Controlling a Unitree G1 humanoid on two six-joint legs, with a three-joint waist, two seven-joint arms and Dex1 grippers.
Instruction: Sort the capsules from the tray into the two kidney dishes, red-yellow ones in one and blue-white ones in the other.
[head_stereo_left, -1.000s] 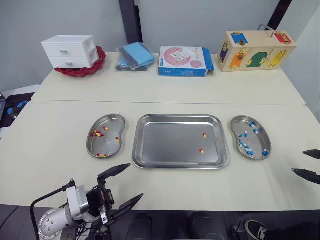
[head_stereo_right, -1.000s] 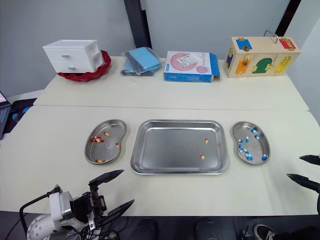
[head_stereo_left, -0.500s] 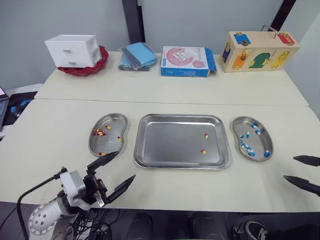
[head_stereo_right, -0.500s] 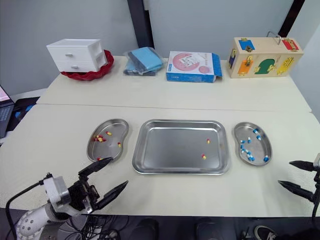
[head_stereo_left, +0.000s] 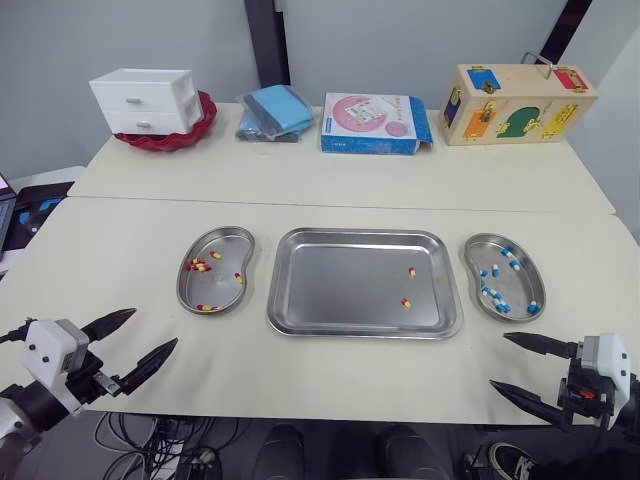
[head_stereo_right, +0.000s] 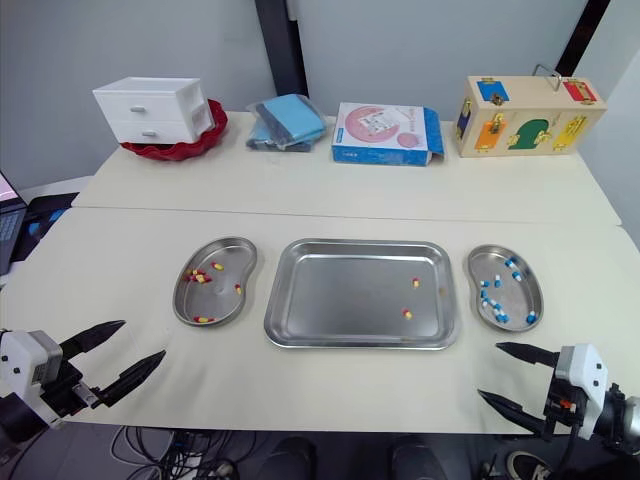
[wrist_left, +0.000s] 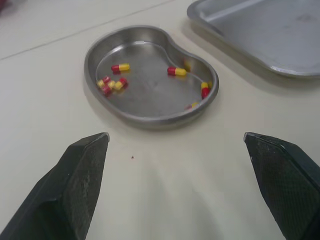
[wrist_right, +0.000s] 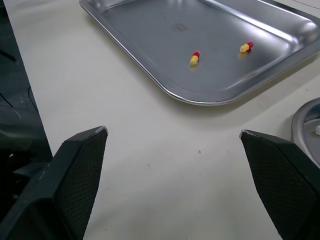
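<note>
Two small red-yellow capsules (head_stereo_left: 405, 302) lie on the right side of our flat shiny metal tray (head_stereo_left: 340, 285). They belong in the left bean-shaped metal dish (head_stereo_left: 222, 262); the right bean-shaped metal dish (head_stereo_left: 512, 285) holds blue-white ones (head_stereo_left: 500, 305). Our left pincer (head_stereo_left: 155, 328) and right pincer (head_stereo_left: 498, 360) hang at the near edge of the desk (head_stereo_left: 330, 385), spread apart, holding nothing. Next, we think, one must reach a capsule and pinch it.

bare table (head_stereo_left: 330, 375) lies between the near edge and tray (head_stereo_left: 364, 324), nothing in the way.
</note>
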